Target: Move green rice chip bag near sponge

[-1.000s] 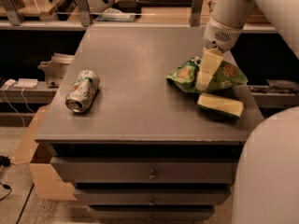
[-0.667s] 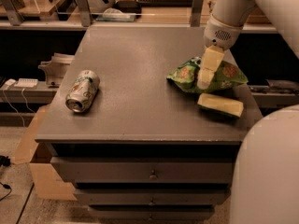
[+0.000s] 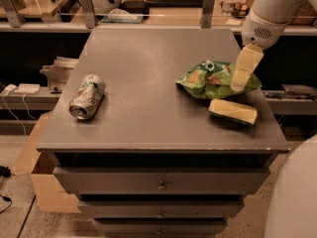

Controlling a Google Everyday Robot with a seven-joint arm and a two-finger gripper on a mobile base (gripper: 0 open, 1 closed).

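Where the single camera view looks down across the grey tabletop, the green rice chip bag lies flat at the right side, a little behind the middle of the surface's depth. Its long axis runs left to right, roughly along the front edge, with one crumpled end pointing toward the centre of the tabletop and the other toward the right edge. The printed face is turned up.

The sponge lies just in front of the bag's right half, on the side nearer the camera. Its long axis also runs left to right, dipping slightly toward the camera at its right end. Bag and sponge are just beside each other; I cannot tell whether they touch.

The gripper comes down from the upper right on its white arm and sits over the right end of the bag. Whether it is parted or pressed onto the bag I cannot tell.

Well apart, on the left side, a drink can lies on its side, its top end facing the near-left corner. Below the tabletop the drawers are closed, so nothing inside them shows.
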